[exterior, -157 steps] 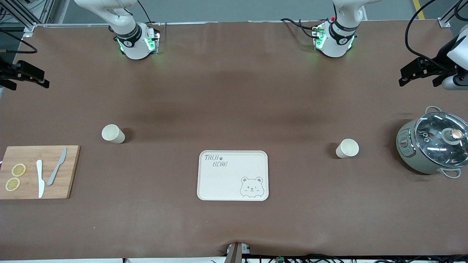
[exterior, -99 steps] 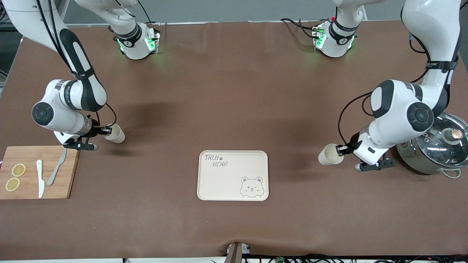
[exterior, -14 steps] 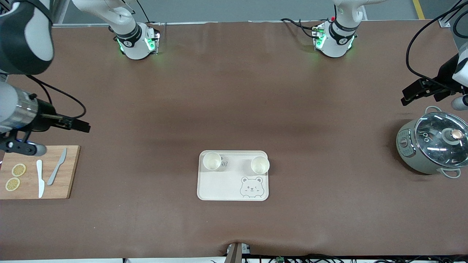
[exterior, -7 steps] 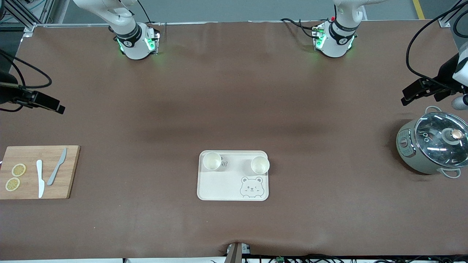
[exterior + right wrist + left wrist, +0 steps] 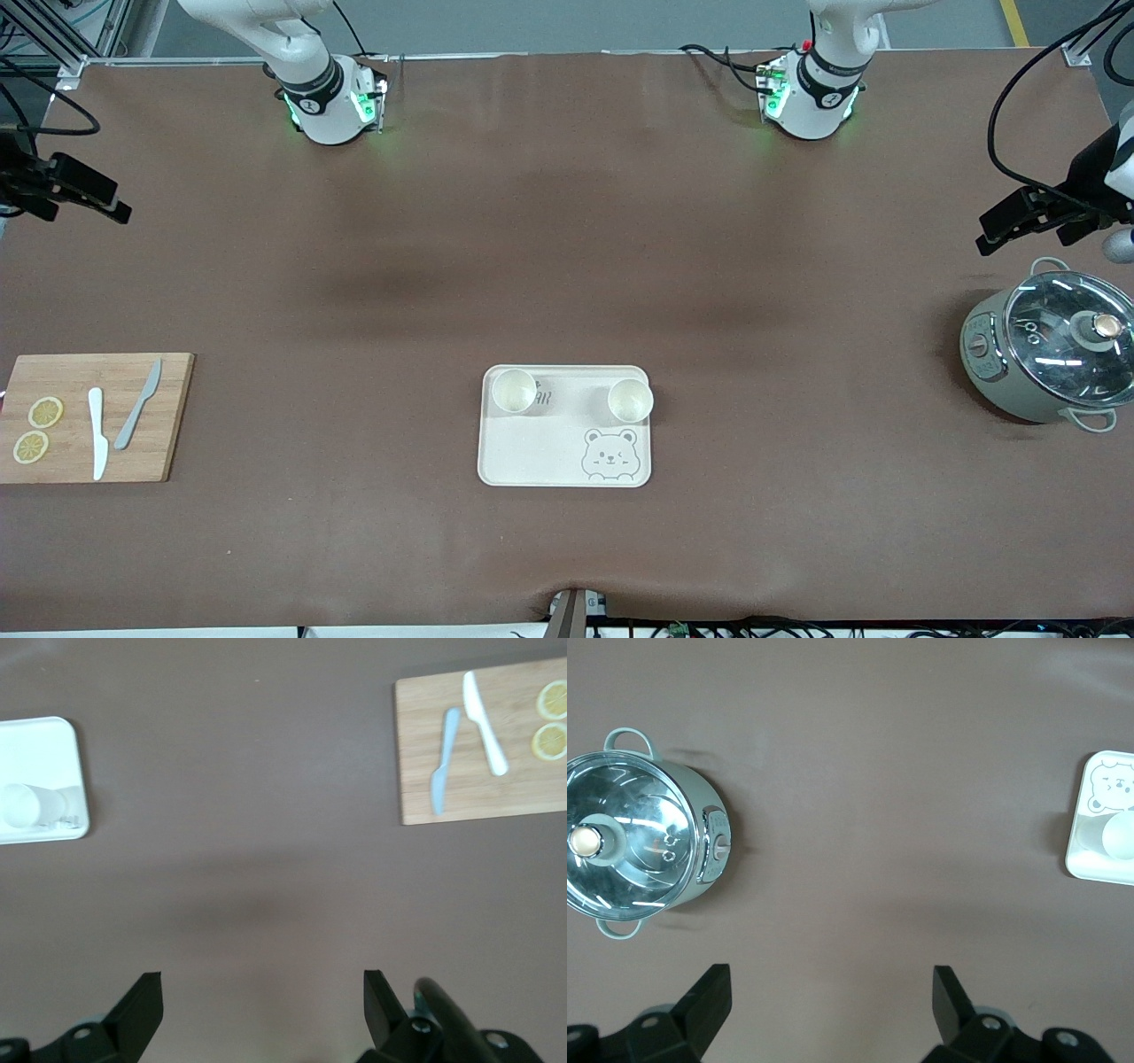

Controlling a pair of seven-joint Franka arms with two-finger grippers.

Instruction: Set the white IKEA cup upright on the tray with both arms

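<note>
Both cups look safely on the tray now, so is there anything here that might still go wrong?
Little, probably. One cup stands right at the tray rim toward the left arm's end, so a jolt might tip it off. The other cup also sits near an edge. The left gripper hangs open near the pot; a careless move might knock its glass lid. The right gripper waits open.

Two cups (image 5: 514, 391) on tray (image 5: 532, 452)
</note>
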